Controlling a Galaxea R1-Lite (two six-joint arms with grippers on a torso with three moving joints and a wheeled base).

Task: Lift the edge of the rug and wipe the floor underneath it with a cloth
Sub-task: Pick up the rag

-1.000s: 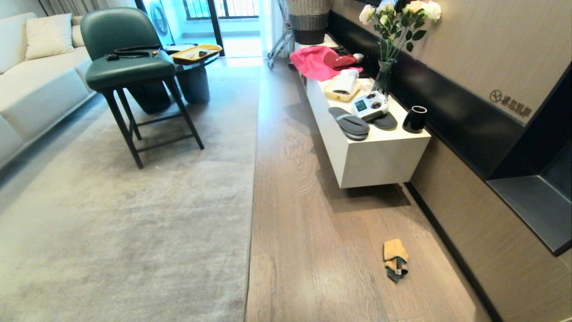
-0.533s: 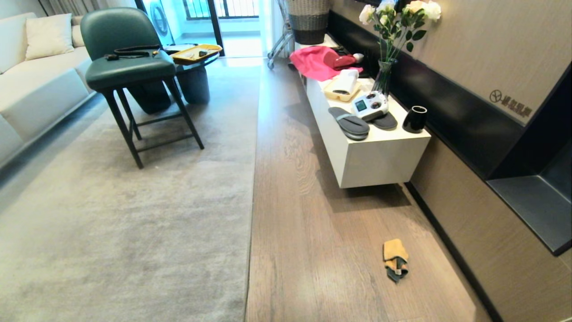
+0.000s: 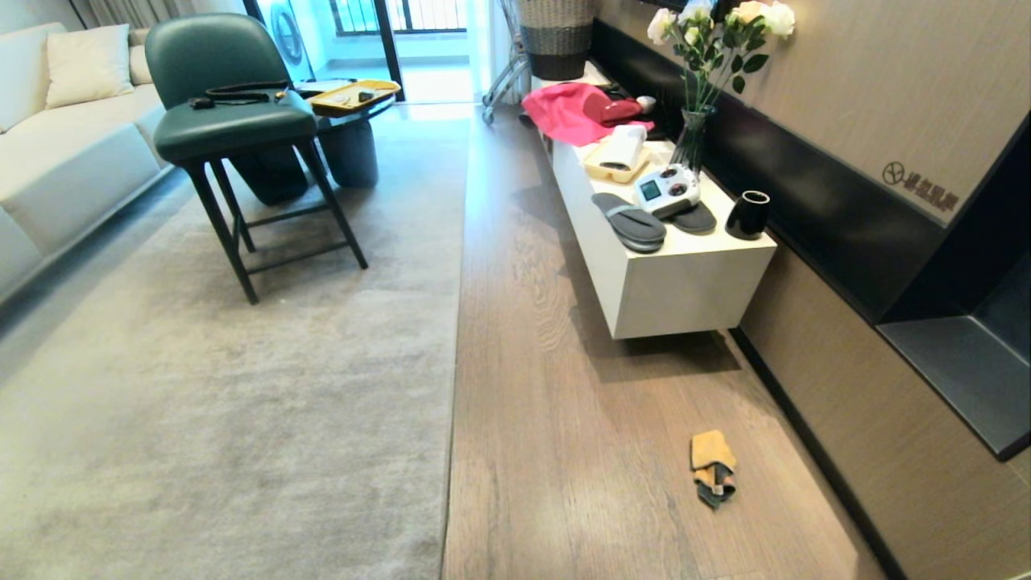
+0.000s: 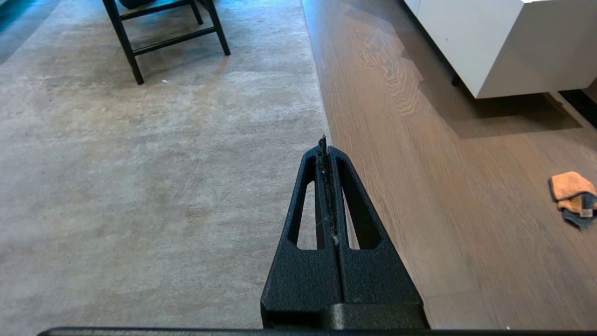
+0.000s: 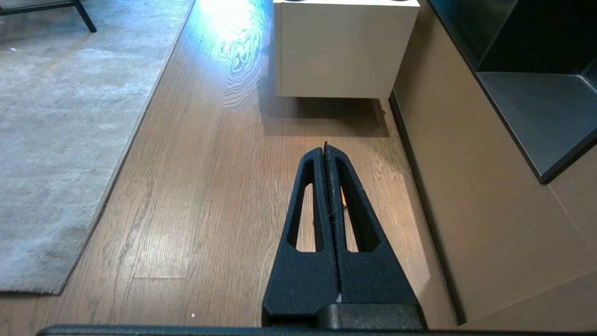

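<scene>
**Rug flat, cloth alone on the planks, both grippers pressed together**

The rug edge (image 3: 456, 338) runs as a straight line from the lower middle of the head view up toward the top centre, lying flat against the floor (image 3: 564, 419). To its left spreads the pale grey-beige pile; to its right the brown wood-grain planks. The cloth (image 3: 712, 468), orange-yellow with a dark grey part, lies crumpled on the planks in the lower right of the head view, well apart from the rug edge and near the dark skirting of the wall.

In the left wrist view the left gripper (image 4: 322, 140) sits at the lower centre, its fingers pressed together with nothing between them, its tip over the rug border; the cloth shows at the right edge of that frame. In the right wrist view the right gripper (image 5: 325, 145) is likewise pinched together and empty, above bare planks, with a sliver of orange showing behind it.

Further out, a white low cabinet (image 3: 685, 282) stands at right of centre, carrying grey slippers (image 3: 630, 221), a black cup (image 3: 747, 214), a vase of flowers (image 3: 693, 137) and bright pink fabric (image 3: 564, 111). A green chair (image 3: 229, 121) stands on the rug at upper left, beside a pale sofa (image 3: 64, 153).
</scene>
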